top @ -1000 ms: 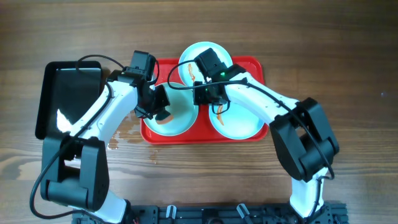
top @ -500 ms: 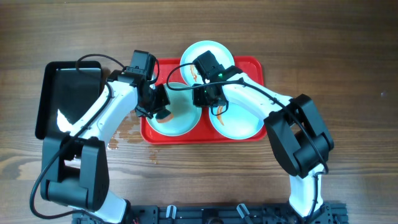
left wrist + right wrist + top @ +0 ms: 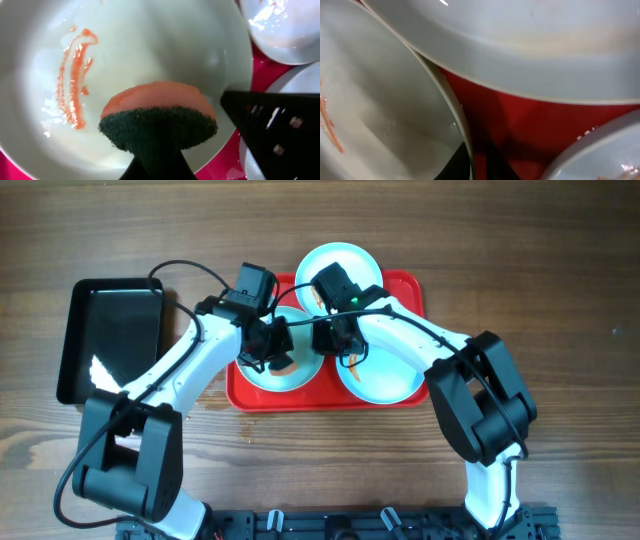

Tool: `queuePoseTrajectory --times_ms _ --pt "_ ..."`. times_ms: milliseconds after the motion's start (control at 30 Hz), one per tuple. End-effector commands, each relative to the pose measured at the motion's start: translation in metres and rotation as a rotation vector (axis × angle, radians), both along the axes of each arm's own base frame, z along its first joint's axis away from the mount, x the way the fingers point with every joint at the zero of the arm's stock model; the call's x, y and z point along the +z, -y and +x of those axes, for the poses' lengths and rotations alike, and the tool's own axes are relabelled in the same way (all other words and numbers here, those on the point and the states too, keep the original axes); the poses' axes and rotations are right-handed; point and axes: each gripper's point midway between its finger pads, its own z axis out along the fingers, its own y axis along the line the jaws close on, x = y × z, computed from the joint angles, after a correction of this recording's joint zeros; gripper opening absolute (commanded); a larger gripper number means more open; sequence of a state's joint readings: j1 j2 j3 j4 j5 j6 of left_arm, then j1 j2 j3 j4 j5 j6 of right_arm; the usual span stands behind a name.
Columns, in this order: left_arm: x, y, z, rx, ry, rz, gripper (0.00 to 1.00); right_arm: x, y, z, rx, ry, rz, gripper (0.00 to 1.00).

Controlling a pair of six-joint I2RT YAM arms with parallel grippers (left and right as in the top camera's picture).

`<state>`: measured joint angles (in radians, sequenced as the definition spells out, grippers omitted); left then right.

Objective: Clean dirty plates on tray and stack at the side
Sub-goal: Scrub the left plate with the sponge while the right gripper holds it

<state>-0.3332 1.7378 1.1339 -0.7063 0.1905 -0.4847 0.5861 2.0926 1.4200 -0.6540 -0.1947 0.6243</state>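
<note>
Closest in, the left gripper [image 3: 272,350] has its jaws clamped on a sponge [image 3: 160,117], orange on top with a dark green scouring face. It is poised over the left plate [image 3: 150,50]; whether the sponge touches the glaze I cannot tell. That plate is pale, shallow and glossy, with an orange-red smear [image 3: 75,75] streaked down one side of its bowl, so the wiping looks barely begun.

At the plate's inner edge, the right gripper [image 3: 474,159] has its jaws narrow, one finger inside the rim and one outside, and appears to pinch the rim to steady the plate.

Beside it sits the right plate [image 3: 385,380], with a small orange mark near its edge. Both rest on the red tray [image 3: 410,285], which lies mid-bench.

Farther back, the far plate [image 3: 350,265] overhangs the tray's rear rim; the right arm hides much of it, so I cannot judge how clean it is. A black bin [image 3: 110,330] stands well to the left on the wooden bench [image 3: 560,300].

By my reading nothing is stacked at the side: all three plates remain to be finished and moved.
</note>
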Motion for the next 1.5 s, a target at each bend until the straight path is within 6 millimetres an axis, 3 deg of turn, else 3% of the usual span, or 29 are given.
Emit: queuePoseTrajectory --times_ms 0,100,567,833,933,1233,1467 --pt "-0.006 -0.001 0.0 0.011 -0.009 0.007 0.04 -0.018 0.009 -0.011 -0.006 -0.056 -0.049 0.11" --pt "-0.006 0.0 0.001 0.01 -0.005 0.005 0.04 -0.018 0.011 -0.013 -0.006 -0.062 -0.053 0.04" --pt "-0.038 0.013 0.007 -0.015 -0.027 0.005 0.04 -0.017 0.006 -0.016 0.001 -0.079 -0.024 0.04" --pt "-0.058 0.014 -0.003 -0.031 -0.083 0.036 0.04 -0.017 0.005 -0.015 -0.008 -0.08 -0.022 0.04" --pt "-0.064 0.002 -0.001 -0.016 -0.078 0.101 0.04 -0.017 0.005 -0.015 -0.001 -0.079 -0.023 0.04" --pt "-0.065 -0.06 -0.001 -0.005 -0.054 0.426 0.04 -0.017 0.005 -0.015 0.0 -0.077 -0.023 0.04" --pt "-0.06 -0.073 0.007 -0.001 -0.01 0.509 0.04 -0.017 0.005 -0.015 0.001 -0.077 -0.023 0.04"
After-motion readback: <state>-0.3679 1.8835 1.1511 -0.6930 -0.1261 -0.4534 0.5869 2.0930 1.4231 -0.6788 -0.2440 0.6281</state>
